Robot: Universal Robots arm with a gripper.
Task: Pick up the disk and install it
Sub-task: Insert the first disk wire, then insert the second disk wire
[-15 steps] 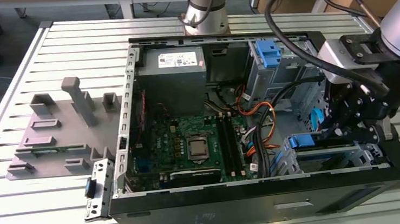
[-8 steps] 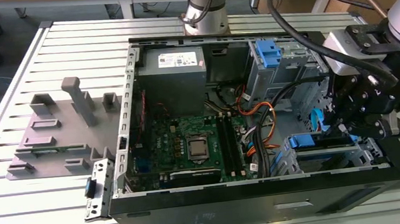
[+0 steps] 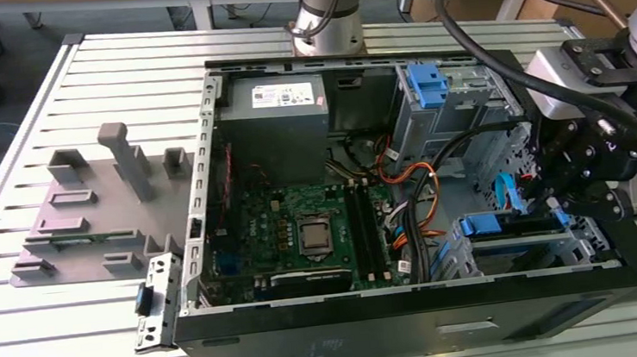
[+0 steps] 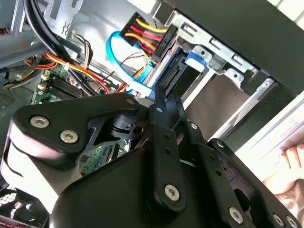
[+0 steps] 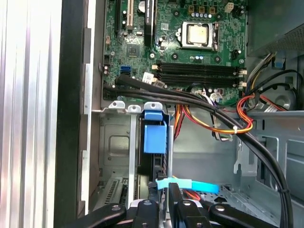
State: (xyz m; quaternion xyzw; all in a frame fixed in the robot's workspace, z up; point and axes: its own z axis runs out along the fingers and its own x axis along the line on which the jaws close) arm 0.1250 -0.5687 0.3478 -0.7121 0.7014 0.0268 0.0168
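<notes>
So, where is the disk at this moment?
In the exterior view, the disk sits in the drive cage at the case's lower right, beside the gripper and right of the motherboard.

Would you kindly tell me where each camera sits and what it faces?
Exterior view: off the arm, above the open computer case; arm and hand at its right.
First wrist view: on the arm, looking past the hand at the blue disk carrier and motherboard.
Second wrist view: behind the hand's linkage, facing the drive bay.
Both wrist views share the carrier.
</notes>
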